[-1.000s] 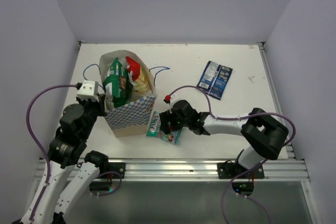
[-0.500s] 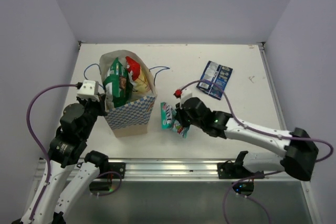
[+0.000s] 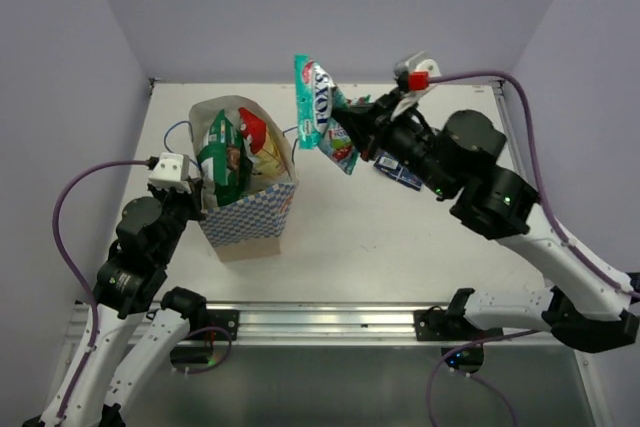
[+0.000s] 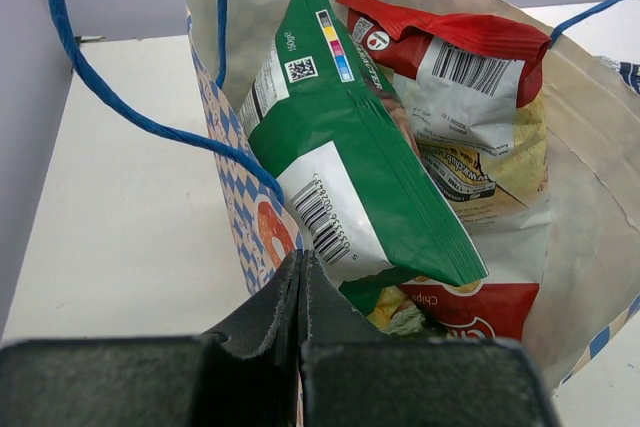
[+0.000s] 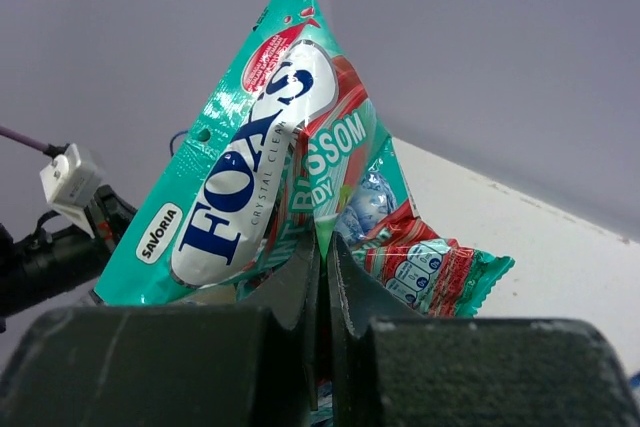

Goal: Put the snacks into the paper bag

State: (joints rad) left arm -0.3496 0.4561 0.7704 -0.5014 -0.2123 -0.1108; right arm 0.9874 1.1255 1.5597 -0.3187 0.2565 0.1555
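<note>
On the white table (image 3: pixel 420 237), left of its middle: paper bag (image 3: pixel 250 217), upright, mouth open, checkered band below the rim. Inside the bag, leaning against each other and poking past the rim: green chips packet (image 4: pixel 350 167) on the side nearer the left arm, red and yellow packet (image 4: pixel 450 57) behind it toward the bag's far wall. Well to the right of the bag, flat on the table and partly hidden behind the right arm: dark blue pack (image 3: pixel 400 175).

Up in the air, above and just right of the bag's mouth: teal candy pack (image 3: pixel 315 107), dangling clear of the table, dark blue "FOX'S" lettering facing the wrist camera. Clamped on its middle: right gripper (image 3: pixel 345 132), jaws squeezed tight around the wrapper.

At the bag's left rim: left gripper (image 4: pixel 300 267), jaws pressed together, the paper wall running straight into the pinch. Beside that same rim, looping outward: blue string handle (image 4: pixel 130 117).
</note>
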